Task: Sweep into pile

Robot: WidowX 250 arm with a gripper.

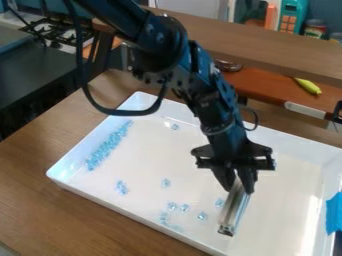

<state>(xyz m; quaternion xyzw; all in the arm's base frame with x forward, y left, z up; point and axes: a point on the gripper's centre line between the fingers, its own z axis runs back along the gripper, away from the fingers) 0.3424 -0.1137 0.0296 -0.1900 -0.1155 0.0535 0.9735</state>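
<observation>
1. Where the brown table (40,210) spreads through the left of the frame, it bears all the items below.
2. Tray (140,160), white, broad, rectangular, centre to lower right of the frame. Walls raised all round, apt to stop stray beads but also to catch the tool; likely firm and smooth. Open floor right of the tool and in the middle left; near wall close below the tool's lower end.
3. Gripper (240,187), black, right of centre, pointing down; jaws clamped on the tool's upper end.
4. Tool, bar-like (230,215), clear or shiny, lower right of centre, slanting down-left. Probably light, stiff and slick; best held high, as now, leaving the long edge free to push. Could twist in the grip.
5. Band of beads (105,146), pale blue, along the tray's left side; the likely pile.
6. Loose beads (172,206), left of the tool and at lower centre, one just beside the tool. Presumably light, hard and slippery, prone to scatter; low, slow strokes advised.
</observation>
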